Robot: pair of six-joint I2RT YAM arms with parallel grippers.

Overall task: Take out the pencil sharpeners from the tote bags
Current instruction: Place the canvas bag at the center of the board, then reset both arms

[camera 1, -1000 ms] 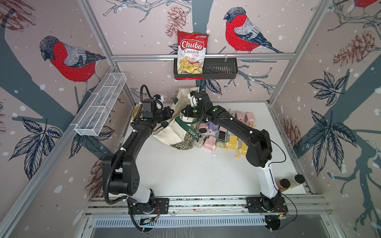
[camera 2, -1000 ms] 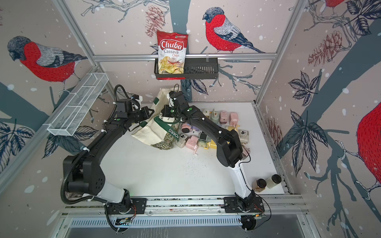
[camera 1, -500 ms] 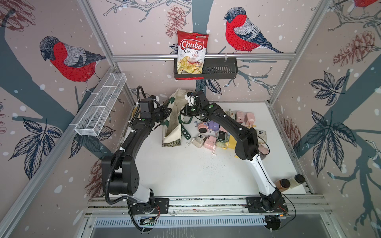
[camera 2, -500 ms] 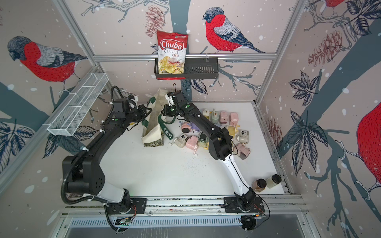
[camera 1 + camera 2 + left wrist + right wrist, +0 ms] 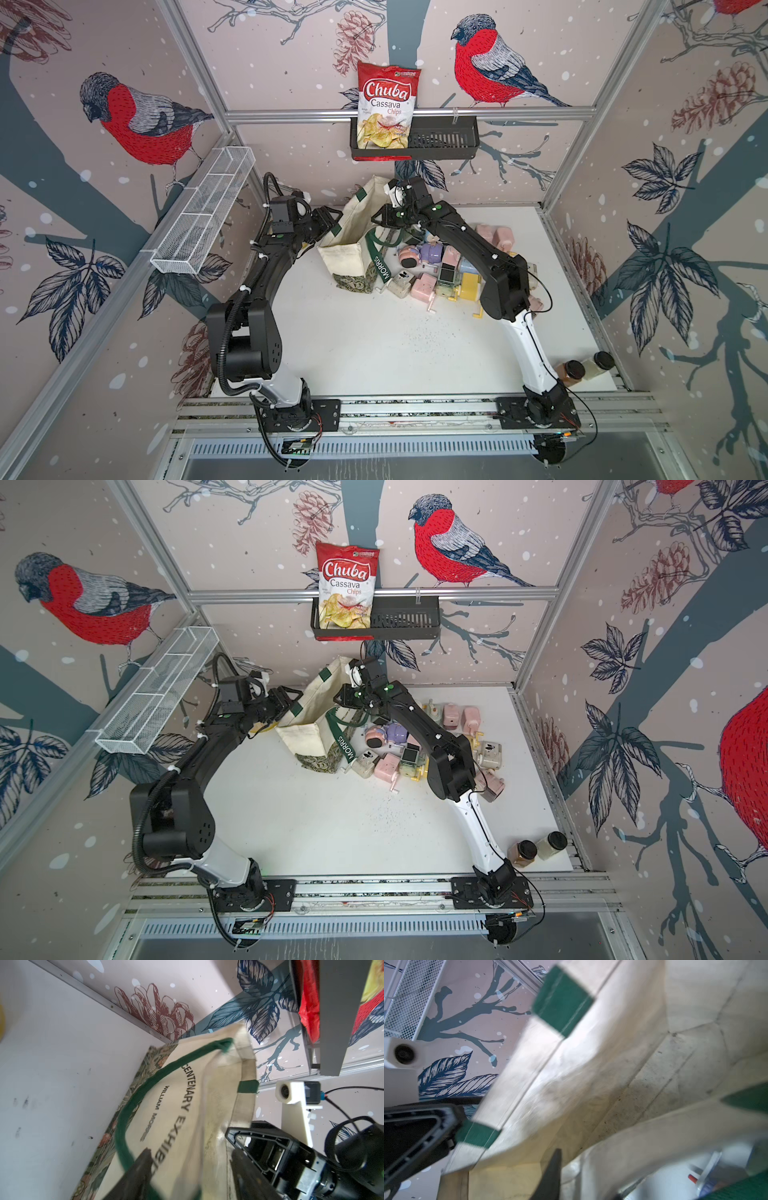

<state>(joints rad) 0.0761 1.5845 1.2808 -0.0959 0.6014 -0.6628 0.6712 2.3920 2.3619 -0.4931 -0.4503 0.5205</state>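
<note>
Leftward, the left arm arches from its base toward the back wall, the left gripper spread wide astride one wall of the cream tote bag, which stands upright on the table. Opposite, the right arm stretches over the pencil sharpeners heaped beside the bag. The right gripper is at the bag's mouth, its jaws slightly open.

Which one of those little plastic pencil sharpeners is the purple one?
The rounded lilac plastic pencil sharpener, in the pile close beside the cream canvas tote bag. It is the only purple one showing; the others in view are pink, yellow, cream, pale green or light blue.
</note>
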